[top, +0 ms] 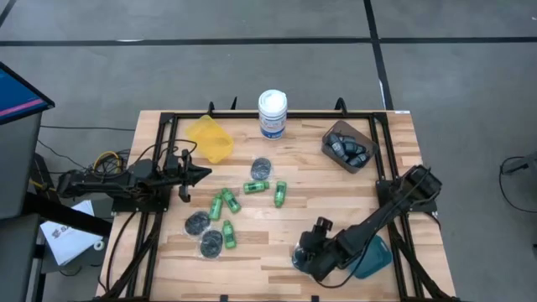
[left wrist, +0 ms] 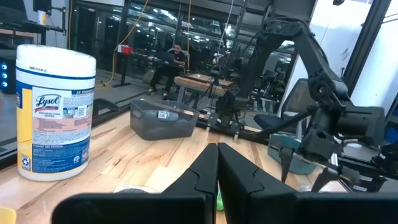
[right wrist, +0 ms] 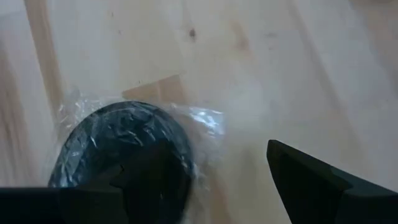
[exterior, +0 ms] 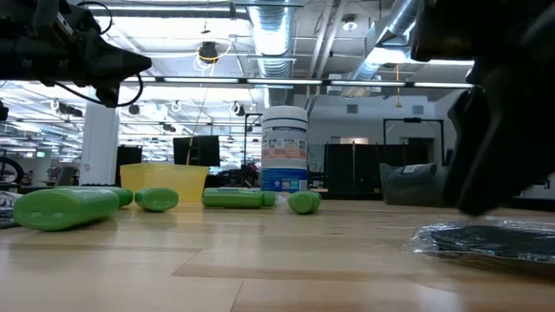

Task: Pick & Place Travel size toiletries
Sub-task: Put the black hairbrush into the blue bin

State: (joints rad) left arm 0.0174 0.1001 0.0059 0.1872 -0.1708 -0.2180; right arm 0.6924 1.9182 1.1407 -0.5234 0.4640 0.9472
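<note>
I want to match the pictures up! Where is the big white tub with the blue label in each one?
High view: the white tub stands at the table's far edge, near the middle, between the yellow bin and the brown bin.
Low view: it stands upright in the middle, behind the green bottles.
Left wrist view: it stands at the picture's left side.
Right wrist view: not in it.
Shared landmark: the yellow bin beside the tub, in the high and low views.

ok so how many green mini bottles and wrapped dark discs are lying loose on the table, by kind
green mini bottles: 5
wrapped dark discs: 4, one of them close to the teal bin
total: 9
</note>
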